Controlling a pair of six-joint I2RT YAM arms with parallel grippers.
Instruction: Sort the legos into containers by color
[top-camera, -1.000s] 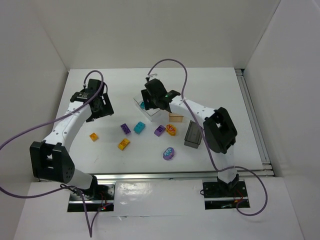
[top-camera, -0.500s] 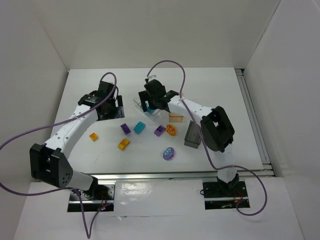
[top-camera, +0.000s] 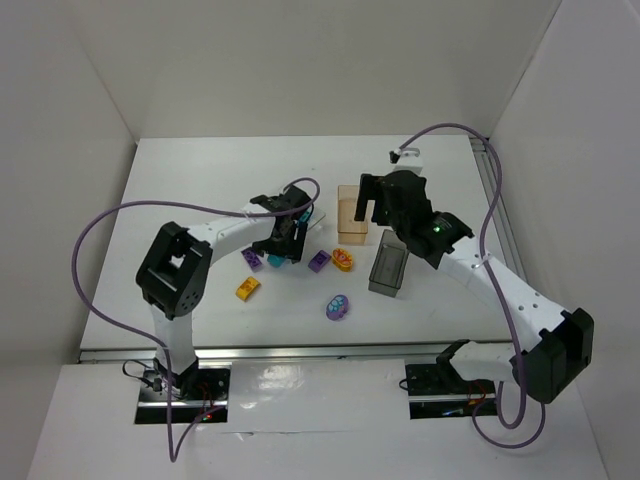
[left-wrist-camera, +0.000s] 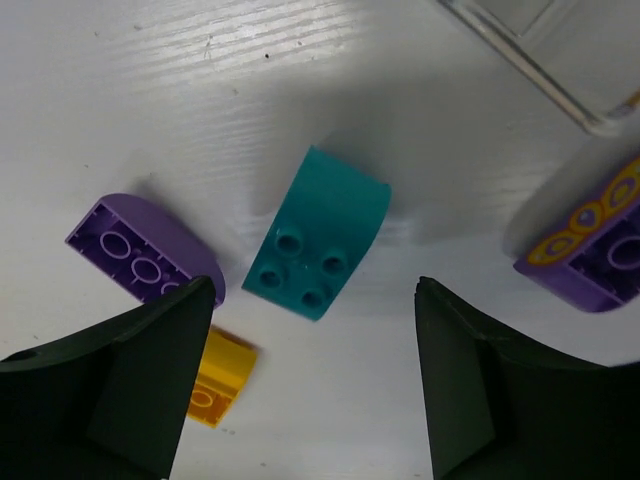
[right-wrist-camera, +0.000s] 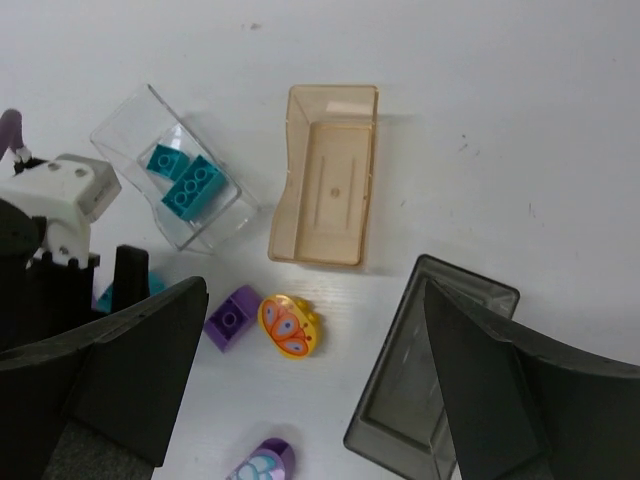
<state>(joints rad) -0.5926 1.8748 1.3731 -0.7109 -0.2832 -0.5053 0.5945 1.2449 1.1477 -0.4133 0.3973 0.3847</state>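
Two teal bricks (right-wrist-camera: 190, 185) lie in the clear bin (right-wrist-camera: 225, 215); a third teal brick (left-wrist-camera: 320, 235) sits studs-up on the tabletop (left-wrist-camera: 300, 60) between my left fingers (left-wrist-camera: 120, 390), spread wide. Light, rigid, probably slick: I'd pinch its flat sides. My right fingers (right-wrist-camera: 110, 390) hang apart, empty.

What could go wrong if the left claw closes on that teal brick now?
1. The open left claw straddles the teal brick, but the purple brick lies right beside one finger; closing may catch or shove it.
2. The teal brick sits skewed between the fingers, so it could twist out of the grip.
3. The clear bin stands close; lifting carelessly might bump it.
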